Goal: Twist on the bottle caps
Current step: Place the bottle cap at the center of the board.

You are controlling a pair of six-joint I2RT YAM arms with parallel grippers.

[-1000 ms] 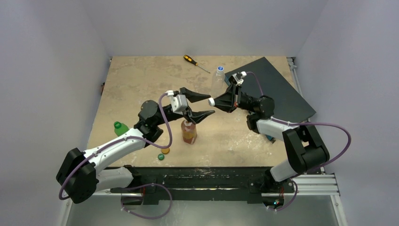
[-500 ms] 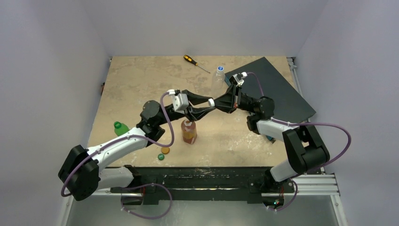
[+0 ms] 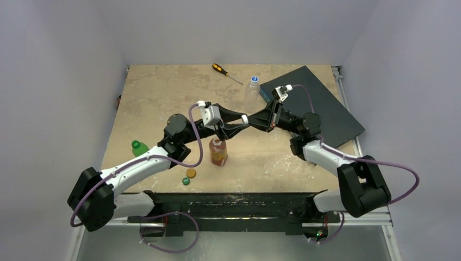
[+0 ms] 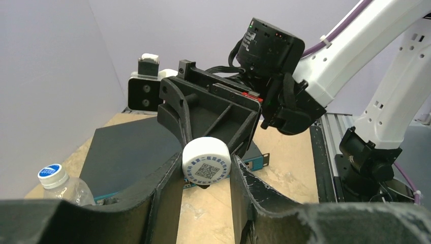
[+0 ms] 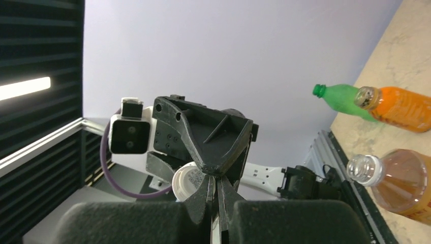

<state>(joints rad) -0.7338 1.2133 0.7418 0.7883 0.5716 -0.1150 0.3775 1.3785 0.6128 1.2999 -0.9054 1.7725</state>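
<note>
Your left gripper (image 4: 204, 189) is clenched around the white cap (image 4: 207, 158), one finger against each side of its wall. Your right gripper (image 5: 217, 197) meets it nose to nose, its fingers pressed together on what looks like the cap's rim. Both arms therefore have the cap, lifted clear of the table (image 3: 157, 98) where the two tips meet. The cap's printed flat top faces back along the left gripper and its open side faces the right one, so its axis lies roughly level, not upright. The uncapped amber bottle (image 3: 218, 152) stands upright just below and nearside of the joined tips, under the left wrist, so the left arm is clearly the nearer. By my reading, the move ahead turns on that mismatch: the cap's mouth must tip downward before it can meet the neck. The right jaws must also let go and back off toward the dark flat box, since the tips leave no room to rotate now. Behind the tips stands the clear bottle (image 3: 253, 91), already capped in blue. Open table lies beside the amber bottle, with the loose orange cap (image 3: 191, 173) near the front edge.
</note>
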